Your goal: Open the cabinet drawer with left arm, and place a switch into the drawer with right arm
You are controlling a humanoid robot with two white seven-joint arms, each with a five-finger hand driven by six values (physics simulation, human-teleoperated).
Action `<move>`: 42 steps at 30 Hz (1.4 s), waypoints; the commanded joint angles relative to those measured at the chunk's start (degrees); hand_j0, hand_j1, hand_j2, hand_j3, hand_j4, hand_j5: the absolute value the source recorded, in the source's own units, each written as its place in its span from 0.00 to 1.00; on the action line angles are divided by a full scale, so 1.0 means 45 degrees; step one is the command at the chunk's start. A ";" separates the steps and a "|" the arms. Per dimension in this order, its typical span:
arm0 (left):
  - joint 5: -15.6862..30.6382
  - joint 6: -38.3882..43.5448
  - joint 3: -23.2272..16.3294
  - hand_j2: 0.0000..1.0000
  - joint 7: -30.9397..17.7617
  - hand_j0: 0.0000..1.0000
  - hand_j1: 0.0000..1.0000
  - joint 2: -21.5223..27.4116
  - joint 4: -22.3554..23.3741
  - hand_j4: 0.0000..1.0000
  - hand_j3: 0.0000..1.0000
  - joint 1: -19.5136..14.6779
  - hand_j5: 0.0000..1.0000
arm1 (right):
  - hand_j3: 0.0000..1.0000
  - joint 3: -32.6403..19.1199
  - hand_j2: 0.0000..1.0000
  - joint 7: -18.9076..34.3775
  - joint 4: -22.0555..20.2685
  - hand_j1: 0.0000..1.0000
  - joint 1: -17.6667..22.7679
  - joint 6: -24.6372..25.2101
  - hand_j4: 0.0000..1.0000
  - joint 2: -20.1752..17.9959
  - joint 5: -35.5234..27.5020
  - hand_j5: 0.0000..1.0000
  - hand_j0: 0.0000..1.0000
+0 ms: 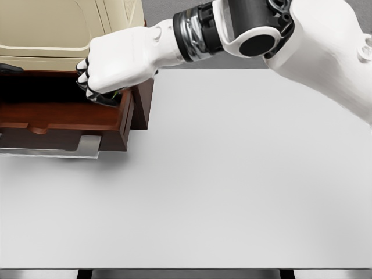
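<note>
Right arm being stretched from upper right toward the left, right hand (113, 67) being held with fingers curled downward

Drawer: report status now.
Drawer open. Right hand curled over its right end, something dark under the fingers, unidentifiable. Left hand out of view. Table unobstructed.

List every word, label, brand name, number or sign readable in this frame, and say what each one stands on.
None: no readable text anywhere.
Cabinet: plain cream panels, no label.
Drawer: bare brown wood, no marking.
Right hand and arm: plain white and black, no brand.
Table: blank grey surface.
</note>
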 commanded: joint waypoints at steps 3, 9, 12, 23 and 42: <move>0.0104 0.0034 0.0027 1.00 0.0004 1.00 1.00 0.0017 -0.0018 1.00 1.00 0.0000 1.00 | 0.27 0.0282 0.27 -0.0008 0.1796 0.27 -0.0117 0.0037 0.27 0.1362 -0.0120 0.27 0.27; 0.0104 0.0034 0.0047 1.00 0.0004 1.00 1.00 0.0017 -0.0018 1.00 1.00 0.0000 1.00 | 0.28 0.0653 0.28 -0.0008 0.2930 0.28 -0.0117 0.0037 0.28 0.2280 -0.0101 0.28 0.28; 0.0104 0.0034 0.0047 1.00 0.0004 1.00 1.00 0.0017 -0.0018 1.00 1.00 0.0000 1.00 | 0.34 0.0633 0.34 -0.0008 0.3516 0.34 -0.0137 0.0037 0.34 0.2534 -0.0081 0.34 0.34; 0.0104 0.0034 0.0047 1.00 0.0004 1.00 1.00 0.0017 -0.0018 1.00 1.00 0.0000 1.00 | 1.00 0.0458 1.00 -0.0008 0.3068 1.00 -0.0235 0.0037 1.00 0.2243 0.0407 1.00 1.00; -0.1146 0.0034 0.0066 1.00 0.0004 1.00 1.00 -0.1682 -0.1580 1.00 1.00 0.0000 1.00 | 1.00 -0.7257 1.00 -0.0008 -0.0761 1.00 0.9687 0.0037 1.00 -0.9262 0.0192 1.00 1.00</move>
